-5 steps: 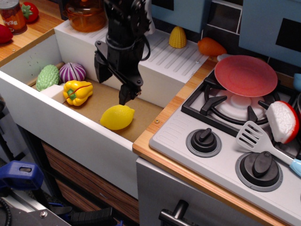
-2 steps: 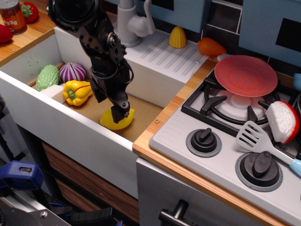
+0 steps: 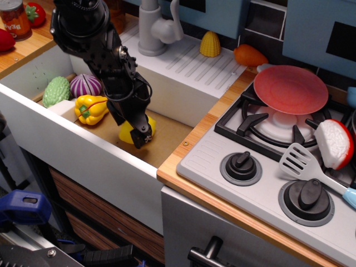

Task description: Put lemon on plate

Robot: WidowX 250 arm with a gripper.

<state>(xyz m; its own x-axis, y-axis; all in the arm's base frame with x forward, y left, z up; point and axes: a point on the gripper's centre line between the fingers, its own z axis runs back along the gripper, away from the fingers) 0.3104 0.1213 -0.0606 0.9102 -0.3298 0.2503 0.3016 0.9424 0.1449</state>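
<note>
The yellow lemon (image 3: pixel 125 133) lies low in the sink (image 3: pixel 83 153), near its front right, mostly hidden behind my gripper. My black gripper (image 3: pixel 138 132) reaches down from the upper left, its fingers (image 3: pixel 143 137) closed around the lemon. Only yellow slivers show on either side. The red plate (image 3: pixel 289 89) rests on the back left burner of the stove, far to the right and higher than the sink.
A yellow bell pepper (image 3: pixel 92 108), purple onion (image 3: pixel 85 85) and green vegetable (image 3: pixel 55 90) lie at the sink's left. A faucet (image 3: pixel 156 28), corn piece (image 3: pixel 210 44) and orange vegetable (image 3: pixel 249 54) stand behind. A spatula (image 3: pixel 311 169) and red-and-white piece (image 3: pixel 334 143) lie on the stove.
My gripper came down from above the sink onto the lemon and closed around it. The lemon has shifted slightly up and back, and less of it shows.
</note>
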